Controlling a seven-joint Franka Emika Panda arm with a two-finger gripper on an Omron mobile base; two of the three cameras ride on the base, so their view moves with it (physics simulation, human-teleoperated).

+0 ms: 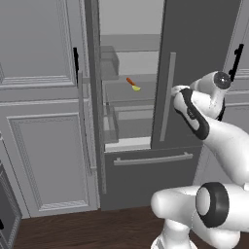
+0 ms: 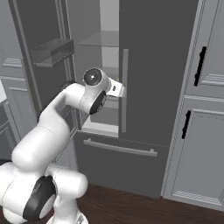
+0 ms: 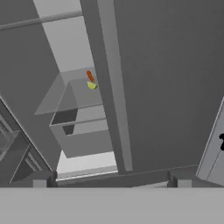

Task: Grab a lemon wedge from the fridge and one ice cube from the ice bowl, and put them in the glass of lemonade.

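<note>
Left base view: fridge [image 1: 194, 53] with left door swung open, right door shut. Lemon wedge [image 1: 136, 88] on a clear shelf inside, touching the lower end of a thin orange-red stick [image 1: 130, 81]. Arm's wrist up against the right door's bar handle [image 1: 168, 97], so the wedge sits to the left of the hand, a little higher, and deeper in than the door face. Fingers hidden behind the wrist here.

Right base view: arm raised in front of the open gap, wrist beside the same bar handle [image 2: 125, 89]. Shelf visible behind it, wedge not discernible.

Hand view: gripper [image 3: 111, 180] with both tips spread wide apart at the bottom edge, nothing between them. Wedge [image 3: 92, 85] up and left of centre, well apart from the tips, just below the stick [image 3: 90, 76]. Right door's edge close to the wedge's right side. Likely next: a reach leftward and inward past that door edge, approaching along the shelf rather than across the stick.
</note>
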